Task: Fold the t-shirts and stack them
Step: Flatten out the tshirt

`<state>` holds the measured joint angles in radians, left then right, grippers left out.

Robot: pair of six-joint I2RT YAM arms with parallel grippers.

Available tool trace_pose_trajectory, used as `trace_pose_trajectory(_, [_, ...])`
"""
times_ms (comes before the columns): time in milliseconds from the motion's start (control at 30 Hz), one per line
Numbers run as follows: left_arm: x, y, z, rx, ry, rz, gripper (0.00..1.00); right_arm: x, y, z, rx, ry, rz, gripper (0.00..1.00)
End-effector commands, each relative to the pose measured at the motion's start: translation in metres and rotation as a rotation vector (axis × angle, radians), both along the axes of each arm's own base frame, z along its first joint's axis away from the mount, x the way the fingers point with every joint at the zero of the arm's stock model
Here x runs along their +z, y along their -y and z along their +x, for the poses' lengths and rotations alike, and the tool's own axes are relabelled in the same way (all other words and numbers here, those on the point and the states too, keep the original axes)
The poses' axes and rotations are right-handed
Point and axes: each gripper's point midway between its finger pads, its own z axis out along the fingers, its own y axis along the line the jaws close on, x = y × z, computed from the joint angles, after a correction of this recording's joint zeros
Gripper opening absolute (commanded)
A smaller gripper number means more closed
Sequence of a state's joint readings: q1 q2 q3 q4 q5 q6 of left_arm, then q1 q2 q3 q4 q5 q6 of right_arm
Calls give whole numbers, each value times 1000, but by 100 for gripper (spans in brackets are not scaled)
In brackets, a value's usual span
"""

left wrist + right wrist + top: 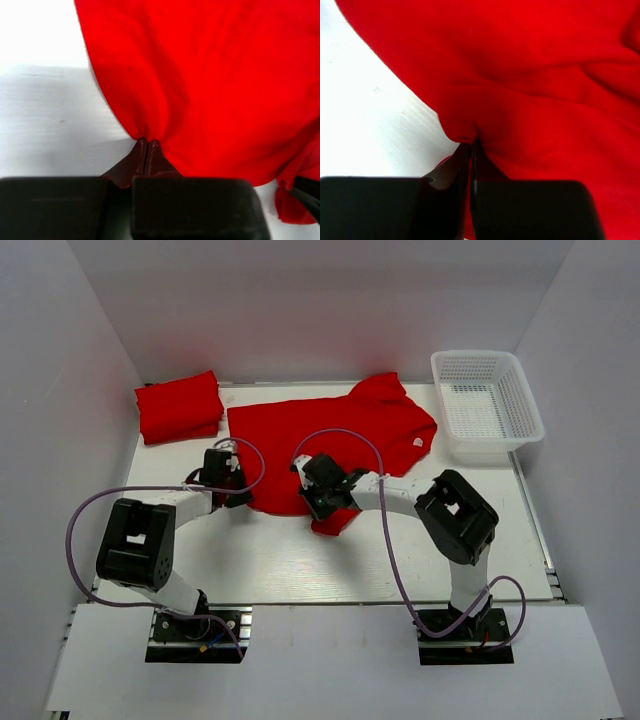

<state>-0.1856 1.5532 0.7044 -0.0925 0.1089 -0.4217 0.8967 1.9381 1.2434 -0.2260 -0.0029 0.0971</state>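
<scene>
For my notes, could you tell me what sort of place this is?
Likely a lab test cell: white table, plain white walls around it, two robot arms bolted at its edge.

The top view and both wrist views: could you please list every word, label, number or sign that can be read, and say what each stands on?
No text can be read in any view.
small white neck label on the spread bright red cloth t-shirt: too small to read.
folded red cloth t-shirt and white plastic mesh basket: no text shows.
Wrist views: only red cloth, no text.
</scene>
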Motion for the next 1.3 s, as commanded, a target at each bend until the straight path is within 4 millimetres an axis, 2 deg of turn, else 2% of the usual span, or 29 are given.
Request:
trace_pose_trajectory(0, [3, 16, 0, -72, 1, -59, 0, 26, 26, 7, -100, 74, 19, 0])
trace_pose_trajectory(33, [3, 16, 0, -72, 1, -59, 0, 29, 24, 12, -105, 88, 38, 0])
trace_pose_trajectory(67, [16, 18, 6, -73, 40, -65, 0, 39, 26, 13, -103, 109, 56, 0])
trace_pose_trajectory(100, [24, 13, 12, -57, 74, -63, 0, 79, 29, 21, -107, 180, 122, 0])
trace_pose_trajectory(167, [48, 9, 27, -37, 145, -37, 0, 102, 38, 31, -124, 229, 151, 0])
trace_pose_trajectory(233, [76, 0, 41, 8, 213, -1, 0, 134, 56, 47, -188, 282, 219, 0])
trace_pose_trajectory(267, [84, -2, 44, 18, 229, 6, 0, 143, 63, 52, -209, 302, 233, 0])
trace_pose_trajectory(300, [89, -7, 49, 32, 241, 31, 0, 146, 83, 67, -269, 311, 227, 0])
trace_pose_trajectory(367, [107, -10, 57, 53, 275, 44, 0, 150, 103, 74, -325, 323, 225, 0])
trace_pose_trajectory(400, [112, -18, 61, 83, 282, 64, 0, 153, 130, 92, -415, 340, 220, 0])
trace_pose_trajectory(433, [122, -20, 65, 93, 289, 72, 0, 163, 144, 95, -454, 367, 230, 0])
trace_pose_trajectory(467, [121, -22, 66, 100, 280, 81, 0, 162, 155, 97, -495, 366, 227, 0])
trace_pose_trajectory(500, [131, -23, 71, 101, 297, 91, 0, 166, 189, 111, -610, 398, 208, 0])
trace_pose_trajectory(567, [134, -28, 70, 113, 286, 119, 0, 184, 219, 110, -703, 462, 209, 0])
trace_pose_trajectory(600, [137, -34, 72, 132, 287, 130, 0, 189, 245, 115, -771, 489, 195, 0])
trace_pose_trajectory(633, [141, -37, 73, 136, 294, 147, 0, 208, 267, 113, -832, 546, 200, 0])
trace_pose_trajectory(667, [139, -37, 71, 134, 280, 150, 0, 212, 276, 112, -870, 573, 183, 0])
trace_pose_trajectory(700, [143, -40, 73, 146, 286, 160, 0, 226, 302, 112, -948, 625, 171, 0])
trace_pose_trajectory(833, [161, -50, 79, 172, 312, 196, 0, 262, 350, 109, -1089, 743, 133, 0])
trace_pose_trajectory(900, [164, -57, 80, 183, 313, 212, 0, 271, 369, 109, -1127, 773, 109, 0])
trace_pose_trajectory(967, [169, -53, 82, 162, 325, 205, 0, 280, 365, 114, -1098, 778, 147, 0])
trace_pose_trajectory(1000, [170, -51, 85, 152, 326, 195, 0, 281, 357, 120, -1044, 764, 177, 0])
trace_pose_trajectory(1067, [182, -42, 96, 120, 369, 163, 0, 278, 340, 130, -954, 731, 226, 0])
trace_pose_trajectory(1100, [176, -41, 103, 111, 359, 151, 0, 278, 338, 138, -939, 719, 230, 0])
trace_pose_trajectory(1133, [175, -33, 107, 68, 354, 130, 0, 266, 336, 147, -933, 689, 223, 0])
trace_pose_trajectory(1167, [186, -28, 118, 48, 386, 119, 0, 266, 327, 153, -893, 673, 256, 0])
trace_pose_trajectory(1200, [186, -24, 125, 37, 386, 109, 0, 256, 322, 170, -877, 641, 255, 0])
trace_pose_trajectory(1233, [171, -20, 134, 10, 355, 110, 0, 261, 318, 178, -857, 653, 280, 0])
trace_pose_trajectory(1267, [185, -16, 149, 3, 387, 98, 0, 263, 305, 185, -791, 641, 327, 0])
